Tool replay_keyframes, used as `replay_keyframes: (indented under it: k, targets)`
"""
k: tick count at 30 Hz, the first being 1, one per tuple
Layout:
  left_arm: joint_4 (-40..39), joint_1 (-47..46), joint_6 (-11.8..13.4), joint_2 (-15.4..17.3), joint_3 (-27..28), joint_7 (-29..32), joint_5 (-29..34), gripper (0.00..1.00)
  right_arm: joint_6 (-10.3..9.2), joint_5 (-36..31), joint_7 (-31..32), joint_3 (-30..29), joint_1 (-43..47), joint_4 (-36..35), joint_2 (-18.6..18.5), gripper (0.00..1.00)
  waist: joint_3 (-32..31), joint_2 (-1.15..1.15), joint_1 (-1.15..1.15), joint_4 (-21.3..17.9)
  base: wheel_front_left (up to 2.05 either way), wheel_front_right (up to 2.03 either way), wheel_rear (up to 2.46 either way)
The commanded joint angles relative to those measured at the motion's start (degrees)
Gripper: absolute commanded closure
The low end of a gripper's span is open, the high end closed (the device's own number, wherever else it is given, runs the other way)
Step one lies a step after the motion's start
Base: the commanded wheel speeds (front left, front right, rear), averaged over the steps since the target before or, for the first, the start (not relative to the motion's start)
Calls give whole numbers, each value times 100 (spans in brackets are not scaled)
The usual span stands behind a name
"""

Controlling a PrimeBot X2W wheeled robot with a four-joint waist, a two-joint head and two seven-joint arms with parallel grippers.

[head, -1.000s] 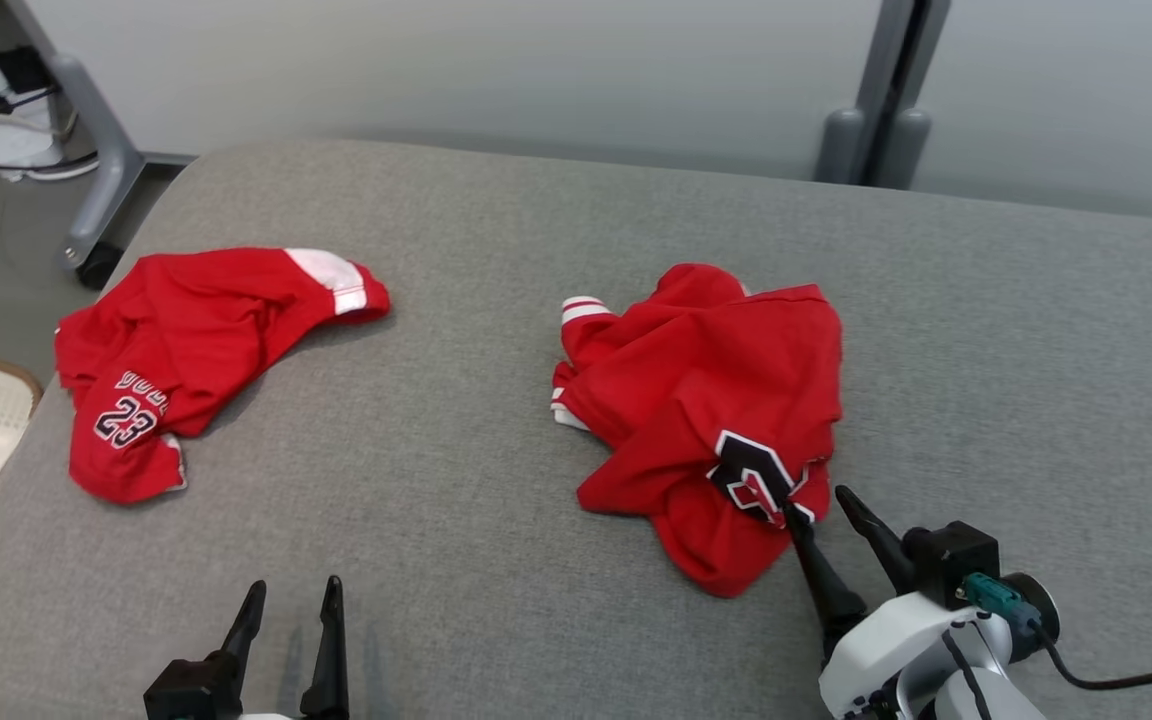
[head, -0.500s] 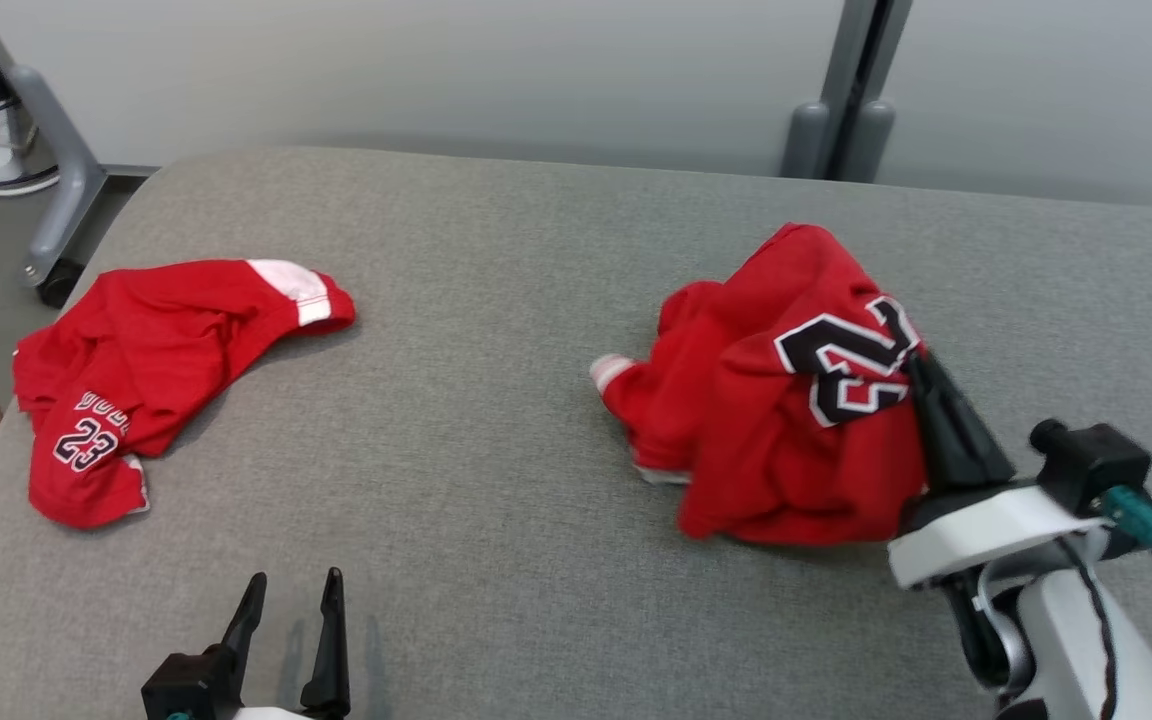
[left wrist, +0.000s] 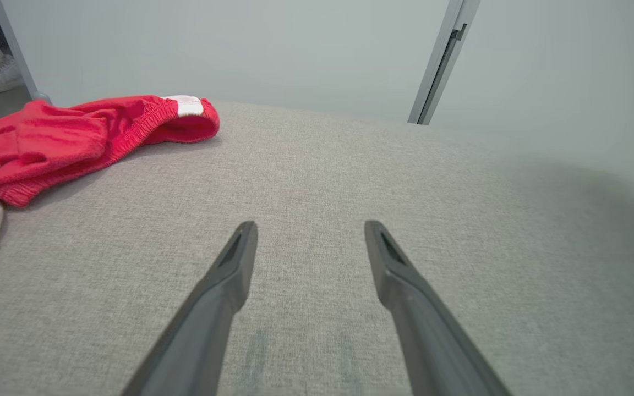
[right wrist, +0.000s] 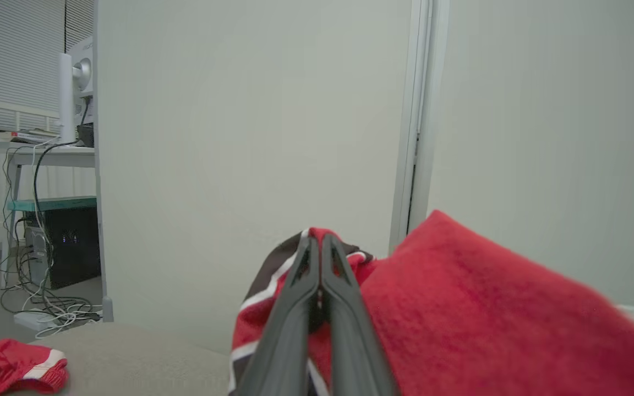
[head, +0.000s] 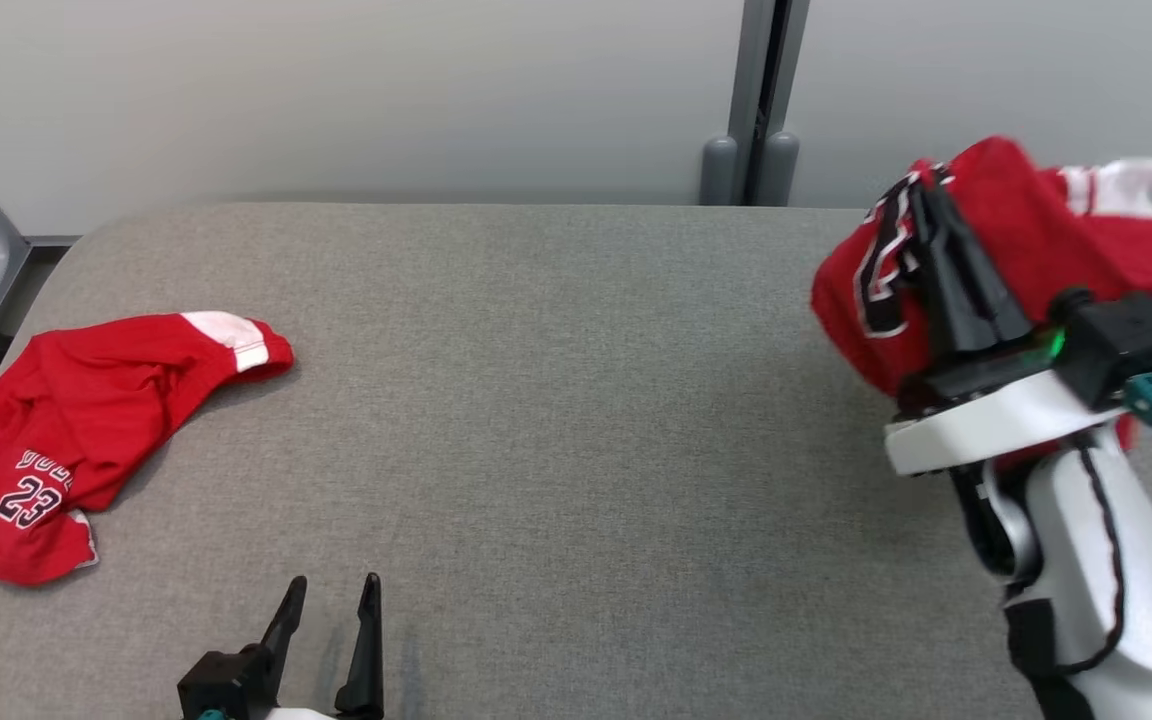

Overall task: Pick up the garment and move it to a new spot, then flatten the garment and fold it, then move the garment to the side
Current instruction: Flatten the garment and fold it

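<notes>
My right gripper (head: 926, 195) is shut on the garment (head: 1026, 240), a red jersey with black and white number patches, and holds it in the air over the right side of the grey cushion (head: 556, 400). In the right wrist view the closed fingers (right wrist: 320, 258) pinch the red cloth (right wrist: 460, 308), which drapes to their right. My left gripper (head: 328, 600) stands open low over the cushion's near edge, nothing between its fingers (left wrist: 240, 258).
Another red piece (head: 86, 420) with a "23" print and a white band lies crumpled at the cushion's left end, also seen as red cloth (left wrist: 69, 137) in the left wrist view. A grey post (head: 756, 100) stands behind, a desk with cables (right wrist: 42, 231) at far left.
My right gripper closed on the garment and lifted it up and to the right off the cushion. The head camera shifted. The left gripper moved a little.
</notes>
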Motion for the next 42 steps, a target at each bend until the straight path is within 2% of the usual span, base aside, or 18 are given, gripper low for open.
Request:
replay_keyframes:
  k: [1,3,4,5,6,11,15,26,34,38,42]
  targets:
    - [21,-103,3,29,-25,-3,-60,0,1,15,-2,117,9,186,87,100,56,0,0,129,0,0,0]
    - [81,-120,-8,27,-103,-2,-92,0,1,142,-2,402,107,655,231,100,108,0,0,272,0,0,0]
    - [100,-136,-5,27,-135,-3,-90,0,1,197,-3,536,101,828,293,69,134,0,0,340,0,0,0]
    - [130,-144,-9,28,-160,-3,-74,0,1,254,-3,703,113,1004,337,9,158,0,0,403,0,0,0]
    - [164,-144,4,29,-165,-3,-85,0,1,405,-2,818,141,1121,395,0,186,0,0,458,0,0,0]
    - [178,-163,73,24,-87,-3,-155,0,1,633,-2,1117,290,1344,492,0,250,0,0,558,0,0,0]
    - [159,-169,76,25,-35,-3,-143,0,1,605,-2,989,366,1376,495,0,256,0,0,486,0,0,0]
    - [106,-367,40,26,-131,-2,-96,0,1,237,-2,-49,570,1637,222,0,496,0,0,179,0,0,0]
    - [83,-551,-8,27,-251,-3,-74,0,1,253,-2,-468,222,2127,155,0,886,0,0,269,0,0,0]
    - [91,-659,-19,26,-300,-3,-41,0,1,560,-2,-647,-22,2467,189,0,1113,0,0,379,0,0,0]
    - [115,-790,-28,28,-360,-3,-17,0,1,1200,-2,-590,-251,2745,202,0,1355,0,0,499,0,0,0]
